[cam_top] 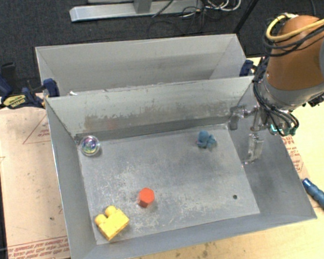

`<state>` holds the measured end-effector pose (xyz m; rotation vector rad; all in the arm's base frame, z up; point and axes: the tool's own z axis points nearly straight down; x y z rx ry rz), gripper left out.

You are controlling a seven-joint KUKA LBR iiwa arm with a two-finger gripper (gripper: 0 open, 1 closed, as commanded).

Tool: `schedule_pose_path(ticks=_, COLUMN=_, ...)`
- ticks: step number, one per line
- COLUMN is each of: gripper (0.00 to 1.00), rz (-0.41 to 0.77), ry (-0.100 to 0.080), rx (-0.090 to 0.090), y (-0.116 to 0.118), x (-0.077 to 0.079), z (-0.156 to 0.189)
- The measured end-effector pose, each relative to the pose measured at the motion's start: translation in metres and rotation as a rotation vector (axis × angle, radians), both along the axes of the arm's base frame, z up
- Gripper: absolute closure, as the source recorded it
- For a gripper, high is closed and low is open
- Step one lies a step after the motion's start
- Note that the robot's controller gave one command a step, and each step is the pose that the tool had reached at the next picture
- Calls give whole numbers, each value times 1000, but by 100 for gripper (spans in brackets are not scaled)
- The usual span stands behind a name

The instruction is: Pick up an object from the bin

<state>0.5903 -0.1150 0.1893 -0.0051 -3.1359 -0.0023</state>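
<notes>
Hangs at the right wall of the bin (148, 107) with the gripper (244, 136) spread and empty, the small blue lump (205, 140) lying nearest, leftward by the back wall (red block (146, 197), yellow brick (111, 222) and shiny ball (89, 146) well farther left).

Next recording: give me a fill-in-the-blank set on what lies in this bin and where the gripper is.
1. The yellow block lies in the lower ____ corner of the bin, as the view shows it.
2. The small thing nearest the gripper is ____ in colour.
3. The gripper hangs by the bin floor's ____ edge in the view.
Missing words: left; blue; right.
</notes>
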Motion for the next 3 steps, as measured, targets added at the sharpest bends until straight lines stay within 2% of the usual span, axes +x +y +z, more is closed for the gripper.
schedule_pose_path(ticks=1, gripper=0, rz=-17, ry=-5, rx=2, y=36, x=59, z=-113)
schedule_pose_path(ticks=2, gripper=100, rz=-19, ry=-8, rx=-1, y=34, x=60, z=-108)
schedule_pose_path(ticks=3, gripper=100, rz=186, ry=-12, rx=1, y=28, x=58, z=-118)
